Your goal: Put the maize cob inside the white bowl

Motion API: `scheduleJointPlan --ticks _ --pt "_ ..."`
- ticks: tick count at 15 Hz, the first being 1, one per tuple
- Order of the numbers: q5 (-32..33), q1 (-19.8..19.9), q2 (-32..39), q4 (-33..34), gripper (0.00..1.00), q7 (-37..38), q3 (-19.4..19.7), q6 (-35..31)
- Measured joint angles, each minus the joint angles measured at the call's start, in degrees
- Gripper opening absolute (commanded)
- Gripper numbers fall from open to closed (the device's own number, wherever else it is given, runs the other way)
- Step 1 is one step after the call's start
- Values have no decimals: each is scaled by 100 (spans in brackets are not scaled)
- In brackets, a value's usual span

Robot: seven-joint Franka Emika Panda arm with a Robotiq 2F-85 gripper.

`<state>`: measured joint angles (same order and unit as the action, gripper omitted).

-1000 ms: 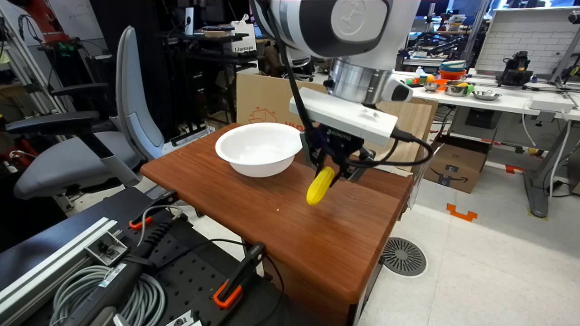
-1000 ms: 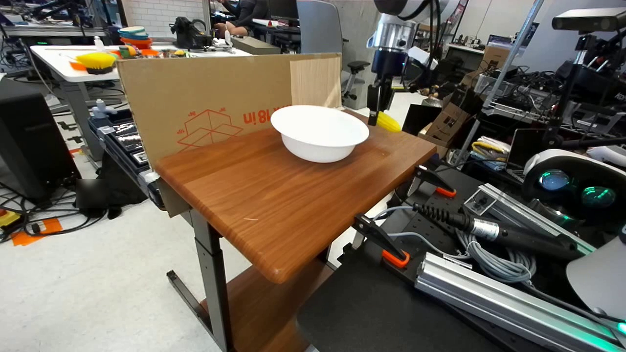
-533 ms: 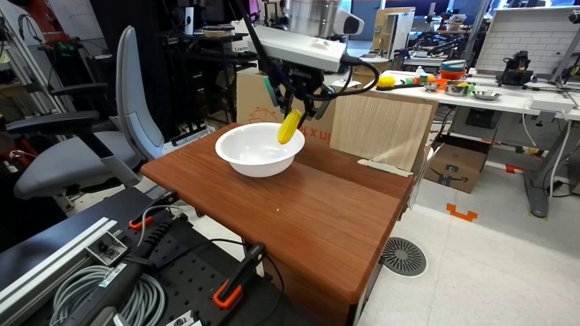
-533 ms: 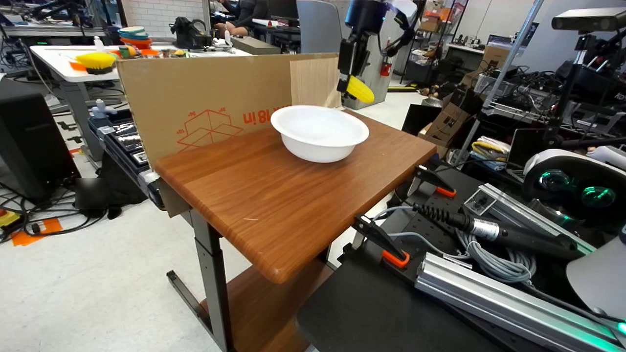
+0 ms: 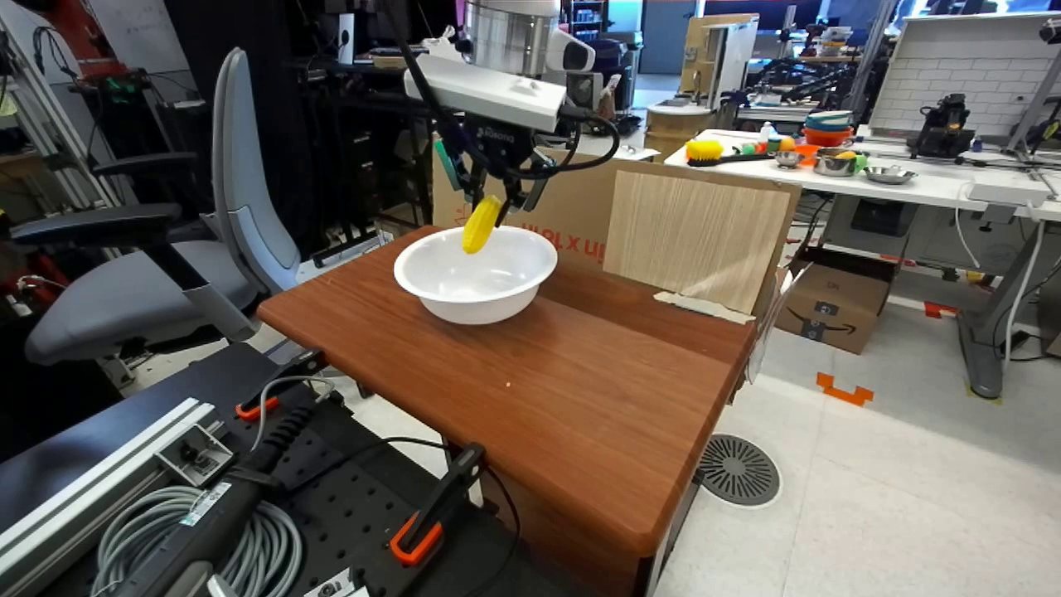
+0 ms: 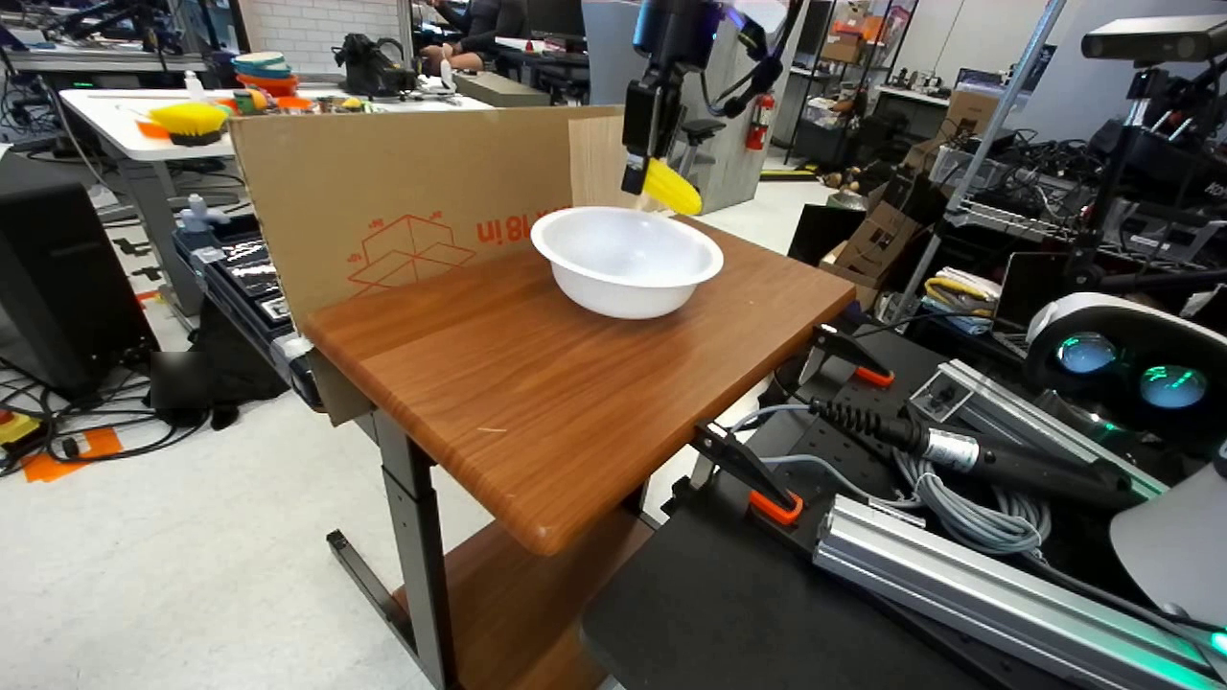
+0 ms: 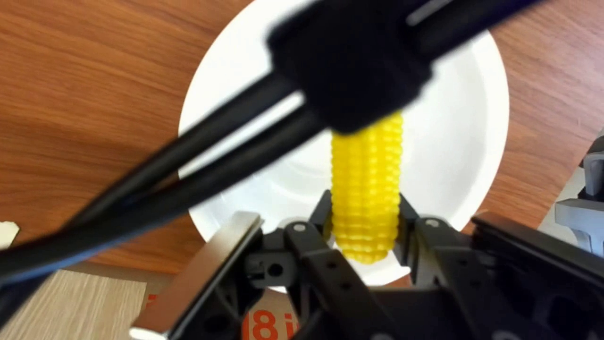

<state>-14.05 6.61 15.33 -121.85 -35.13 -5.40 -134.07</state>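
The maize cob [image 7: 367, 189] is bright yellow, oblong and rounded at the ends, with kernels set in regular rows along its length. In the wrist view, a blurred dark cable assembly [image 7: 349, 66] covers its upper portion. The cob is suspended above the white bowl [image 5: 477, 311], long axis tilted, free end lowermost. Whether that end reaches below rim level cannot be established with certainty from these angles. The bowl is plain, round and glossy, with a flared rim and narrower base; it stands upright on the brown table [image 5: 572, 414].

Quantities: maize cob, 1; white bowl, 1; table, 1; black-and-orange clamps [image 6: 743, 460], 2, beside the table edge in both exterior views; wood-grain panel [image 5: 696, 236], 1, in front of the cardboard sheet [image 6: 403, 182].

The gripper [image 7: 364, 212] is clamped on the cob near its upper end. The two fingers [image 7: 323, 212] bear on opposite sides, separated by the cob's thickness. The arm's wrist [image 5: 506, 41] is positioned over the bowl, with the gripper directed downward and slightly canted.
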Motion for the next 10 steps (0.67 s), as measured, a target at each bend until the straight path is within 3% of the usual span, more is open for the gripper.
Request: scheduleJointPlan --ticks 5,7,9,10 --pt "1 0 496 160 7 53 2 -2" --pt "1 0 667 242 54 91 2 -2" --pt "1 0 783 314 55 123 2 -2" --pt "2 1 821 339 62 143 2 -2"
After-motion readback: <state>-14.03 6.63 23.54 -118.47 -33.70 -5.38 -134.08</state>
